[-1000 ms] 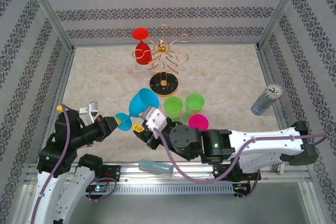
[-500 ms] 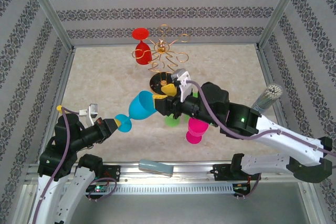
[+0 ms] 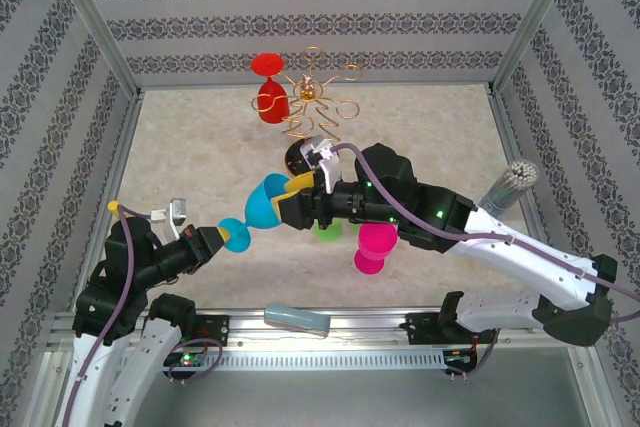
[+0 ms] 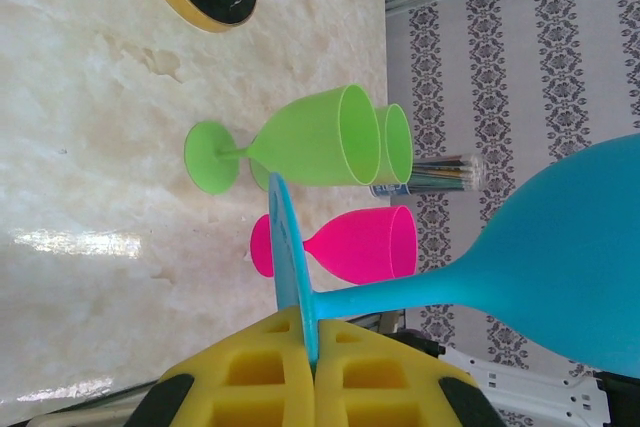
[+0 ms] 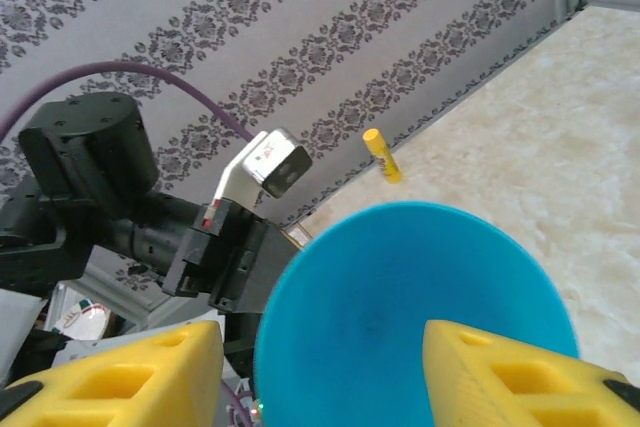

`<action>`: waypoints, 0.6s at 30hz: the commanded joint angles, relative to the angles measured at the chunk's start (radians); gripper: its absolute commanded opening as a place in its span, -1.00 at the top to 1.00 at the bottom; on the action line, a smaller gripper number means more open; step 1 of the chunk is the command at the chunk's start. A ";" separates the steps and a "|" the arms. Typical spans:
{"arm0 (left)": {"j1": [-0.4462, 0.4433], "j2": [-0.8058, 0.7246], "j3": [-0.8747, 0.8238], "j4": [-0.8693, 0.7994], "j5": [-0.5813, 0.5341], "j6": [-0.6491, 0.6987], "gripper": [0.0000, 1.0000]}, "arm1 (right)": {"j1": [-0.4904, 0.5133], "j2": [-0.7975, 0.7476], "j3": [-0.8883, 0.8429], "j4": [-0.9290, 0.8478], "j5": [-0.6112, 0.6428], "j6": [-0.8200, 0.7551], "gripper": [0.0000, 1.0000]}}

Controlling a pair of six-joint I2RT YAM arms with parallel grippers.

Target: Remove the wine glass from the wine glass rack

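A blue wine glass point(image 3: 266, 203) is held in the air above the near left of the table point(image 3: 430, 137). It is well apart from the gold wire rack point(image 3: 315, 107) at the far middle, where a red glass point(image 3: 270, 97) hangs on the left side. The left gripper point(image 4: 312, 367) is clamped on the blue glass's flat foot, while the right gripper point(image 5: 325, 372) has its yellow pads spread either side of one wall of the bowl; I cannot tell if they touch it.

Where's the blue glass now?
The blue wine glass is left of centre in the top view, foot pinched by the left gripper, one wall of the bowl between the open right gripper's pads.
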 commanded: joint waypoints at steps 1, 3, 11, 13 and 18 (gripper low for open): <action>0.010 0.004 -0.002 0.048 -0.004 0.024 1.00 | 0.004 0.011 0.045 0.013 -0.057 0.002 -0.10; 0.010 0.009 -0.004 0.055 -0.004 0.024 1.00 | 0.007 0.020 0.055 0.007 -0.060 -0.002 -0.10; 0.010 0.031 -0.009 0.083 0.001 0.022 1.00 | 0.027 0.061 0.074 -0.019 -0.042 -0.020 -0.02; 0.010 0.037 -0.014 0.092 0.005 0.019 1.00 | 0.040 0.073 0.076 -0.030 -0.022 -0.031 0.00; 0.010 0.049 -0.016 0.110 0.010 0.015 1.00 | 0.065 0.103 0.099 -0.056 -0.004 -0.052 0.25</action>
